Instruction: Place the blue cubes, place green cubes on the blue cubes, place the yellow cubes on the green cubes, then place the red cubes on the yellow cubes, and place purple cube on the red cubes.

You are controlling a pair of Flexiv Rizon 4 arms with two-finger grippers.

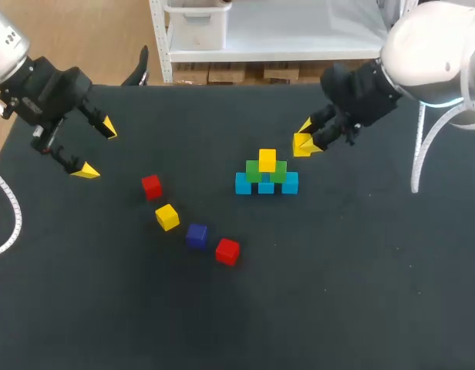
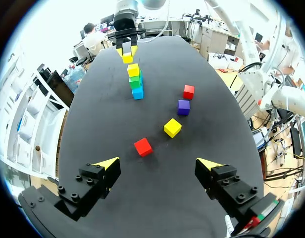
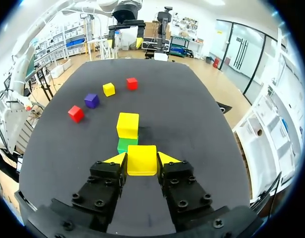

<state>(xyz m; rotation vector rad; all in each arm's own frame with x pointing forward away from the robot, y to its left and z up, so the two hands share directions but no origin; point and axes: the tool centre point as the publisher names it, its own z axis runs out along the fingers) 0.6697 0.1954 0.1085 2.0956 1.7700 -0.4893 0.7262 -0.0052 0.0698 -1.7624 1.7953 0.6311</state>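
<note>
Right gripper [image 3: 142, 158]: fingers clamped from both sides on the held yellow cube [image 1: 302, 144], just beside the stack [image 1: 278, 174] at its 2 o'clock.
Stack: three blue cubes [image 1: 290, 183], two green cubes [image 1: 254, 173] on them, and the top yellow cube [image 1: 267, 160].
Hidden: in the right wrist view the held cube covers the blue row, and only part of one green cube shows.
Left gripper [image 1: 96, 149]: fingers spread wide with nothing between them, at the table's [image 1: 353, 293] 9 o'clock.
Loose: far red cube [image 1: 151, 186], loose yellow cube [image 1: 166, 216], purple cube [image 1: 196, 235] and near red cube [image 1: 227, 250], in a line at the stack's 8 o'clock.
</note>
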